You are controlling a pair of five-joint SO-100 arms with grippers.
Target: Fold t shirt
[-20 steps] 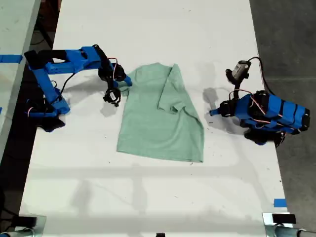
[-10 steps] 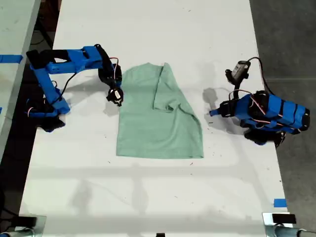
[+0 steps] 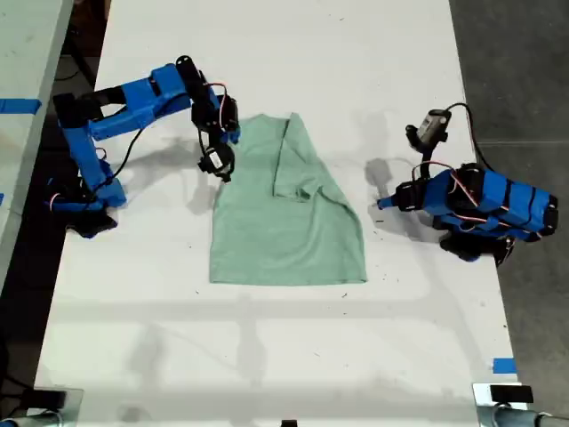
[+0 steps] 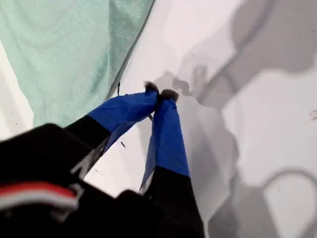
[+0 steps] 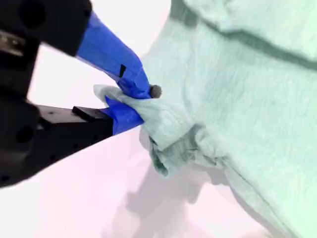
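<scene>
The pale mint-green t shirt (image 3: pixel 284 231) lies flat mid-table in the exterior view, with one side folded over its middle. My second gripper (image 3: pixel 218 165), on the arm at the exterior view's left, is at the shirt's upper left corner. The second wrist view shows this gripper (image 5: pixel 141 101) shut on a bunched bit of the t shirt (image 5: pixel 237 99). My first gripper (image 3: pixel 380 204) belongs to the folded-up arm at the exterior view's right, a short way off the shirt's edge. It appears shut and holding nothing (image 4: pixel 161 94) over bare table, the t shirt (image 4: pixel 64 49) beside it.
The white table (image 3: pixel 267 356) runs the length of the exterior view, with dark floor (image 3: pixel 524 53) past its right edge. A blue tape mark (image 3: pixel 504 366) sits near the exterior view's lower right corner. Both arm bases stand at the table's sides.
My second gripper has closed on the shirt's corner and risen slightly, moving toward the shirt. The shirt's top has shifted toward the exterior view's left. The first arm has not moved.
</scene>
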